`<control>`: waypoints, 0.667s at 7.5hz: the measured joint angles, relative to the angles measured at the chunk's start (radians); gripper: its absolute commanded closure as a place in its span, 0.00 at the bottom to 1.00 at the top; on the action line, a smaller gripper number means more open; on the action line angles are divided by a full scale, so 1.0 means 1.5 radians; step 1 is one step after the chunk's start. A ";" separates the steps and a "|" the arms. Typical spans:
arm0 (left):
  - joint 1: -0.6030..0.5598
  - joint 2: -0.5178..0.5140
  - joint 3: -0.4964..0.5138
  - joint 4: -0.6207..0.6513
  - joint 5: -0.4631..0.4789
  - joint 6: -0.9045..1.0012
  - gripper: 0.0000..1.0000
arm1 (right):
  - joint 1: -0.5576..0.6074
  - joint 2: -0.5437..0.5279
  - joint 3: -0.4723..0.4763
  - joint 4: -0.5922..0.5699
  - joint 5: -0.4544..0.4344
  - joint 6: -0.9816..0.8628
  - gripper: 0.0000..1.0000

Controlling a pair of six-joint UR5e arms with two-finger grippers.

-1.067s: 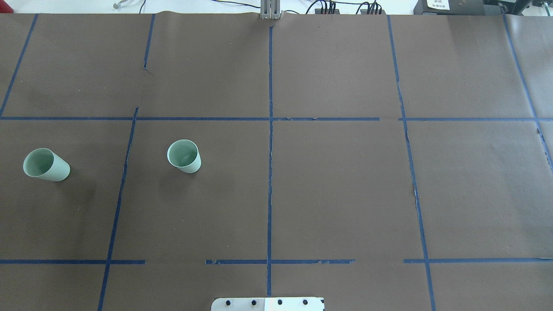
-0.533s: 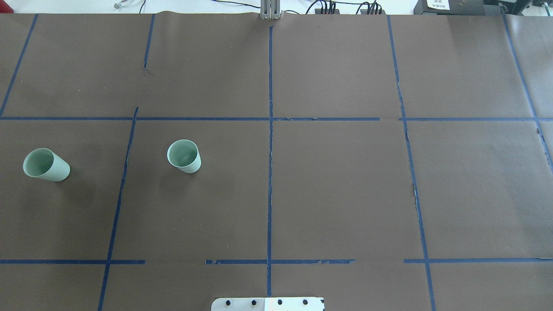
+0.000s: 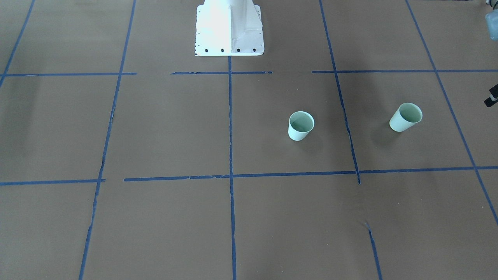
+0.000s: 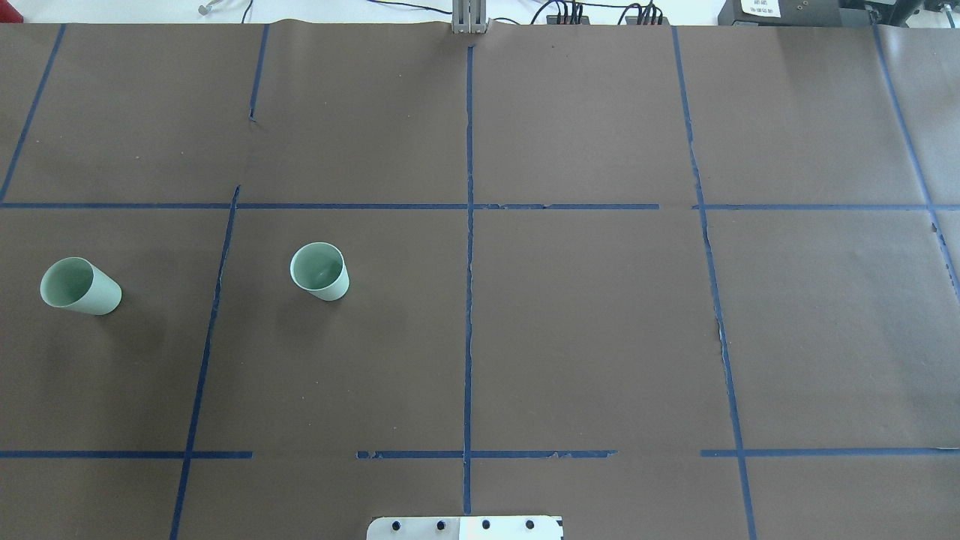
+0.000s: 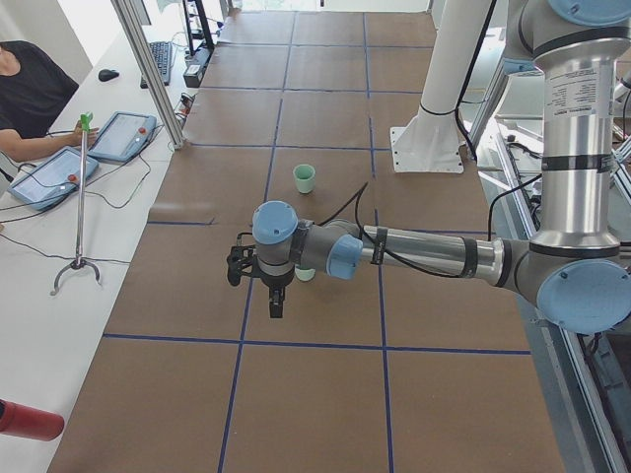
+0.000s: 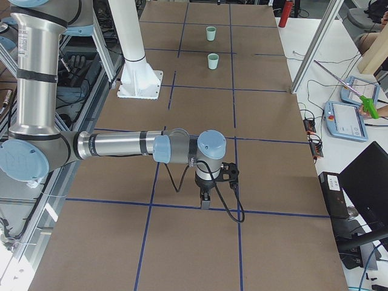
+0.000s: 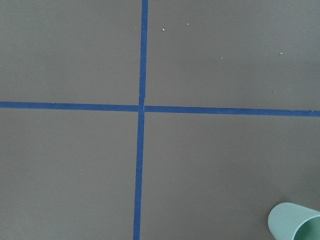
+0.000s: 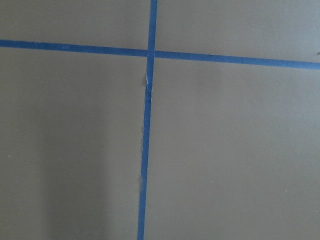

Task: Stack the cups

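Two pale mint-green cups stand upright and apart on the brown table, on my left side. One cup [image 4: 79,286] [image 3: 405,117] is near the left edge; the other cup [image 4: 320,271] [image 3: 300,125] [image 5: 305,178] is closer to the centre. My left gripper [image 5: 276,307] hangs over the table beyond the outer cup, which shows at the corner of the left wrist view [image 7: 295,222]. My right gripper [image 6: 205,203] hangs over bare table far to the right. Both show clearly only in the side views, so I cannot tell whether they are open or shut.
The white robot base plate [image 4: 465,528] [image 3: 229,27] sits at the table's near edge. Blue tape lines [image 4: 469,225] grid the brown paper. Along the far side are cables, tablets [image 5: 123,135] and a thin stand [image 5: 79,207].
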 measured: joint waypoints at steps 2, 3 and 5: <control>0.064 0.016 -0.006 -0.072 0.001 -0.104 0.00 | 0.000 0.000 0.000 0.000 0.000 0.000 0.00; 0.100 0.018 -0.008 -0.096 0.008 -0.149 0.00 | 0.000 0.000 0.000 0.000 0.000 0.000 0.00; 0.155 0.017 -0.003 -0.136 0.027 -0.209 0.00 | 0.000 0.000 0.000 0.000 0.000 0.000 0.00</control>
